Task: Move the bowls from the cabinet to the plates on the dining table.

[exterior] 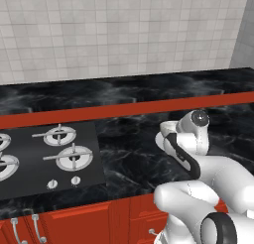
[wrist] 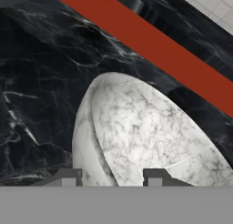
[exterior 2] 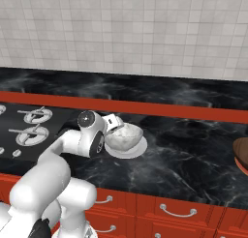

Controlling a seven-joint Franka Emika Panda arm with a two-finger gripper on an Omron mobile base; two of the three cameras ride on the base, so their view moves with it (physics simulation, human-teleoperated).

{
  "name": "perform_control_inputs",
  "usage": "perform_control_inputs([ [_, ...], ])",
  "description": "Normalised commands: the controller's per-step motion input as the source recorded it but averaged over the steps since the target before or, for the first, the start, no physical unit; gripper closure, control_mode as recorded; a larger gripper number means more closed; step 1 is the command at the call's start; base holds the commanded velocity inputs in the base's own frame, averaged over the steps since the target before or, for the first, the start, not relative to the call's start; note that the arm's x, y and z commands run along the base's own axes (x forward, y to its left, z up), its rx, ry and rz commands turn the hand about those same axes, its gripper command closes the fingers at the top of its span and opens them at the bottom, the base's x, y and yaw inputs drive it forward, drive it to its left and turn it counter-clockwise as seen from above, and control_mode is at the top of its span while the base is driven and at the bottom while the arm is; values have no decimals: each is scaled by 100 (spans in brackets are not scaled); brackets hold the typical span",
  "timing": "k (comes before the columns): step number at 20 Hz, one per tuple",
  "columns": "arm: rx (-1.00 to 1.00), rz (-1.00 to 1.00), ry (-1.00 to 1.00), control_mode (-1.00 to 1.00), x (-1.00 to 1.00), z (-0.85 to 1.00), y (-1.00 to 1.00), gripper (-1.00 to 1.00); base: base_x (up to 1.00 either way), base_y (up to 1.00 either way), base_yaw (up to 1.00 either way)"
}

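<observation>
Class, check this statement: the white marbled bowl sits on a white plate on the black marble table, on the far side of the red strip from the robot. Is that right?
Not quite. The white marbled bowl does sit on a white plate on the black marble table, but on the near side of the red strip, the robot's side. The right base view shows this, with the gripper at the bowl's rim.

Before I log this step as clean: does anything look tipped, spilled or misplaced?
One thing stands out. The marbled bowl sits tipped on its plate on the dining table, with the gripper at its rim. The brown bowl is cut off at the picture's edge.
</observation>
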Motion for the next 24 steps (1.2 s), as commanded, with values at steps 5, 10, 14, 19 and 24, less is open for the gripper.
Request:
perform_control_inputs([
  [5, 0, 0, 0, -100, 31, -38, -3, 100, 0, 0, 0],
  [10, 0, 0, 0, -100, 29, -27, -6, 100, 0, 0, 0],
  [14, 0, 0, 0, -100, 22, -15, -8, 100, 0, 0, 0],
  [19, 0, 0, 0, -100, 0, 0, 0, 100, 0, 0, 0],
  [24, 0, 0, 0, -100, 0, 0, 0, -100, 0, 0, 0],
])
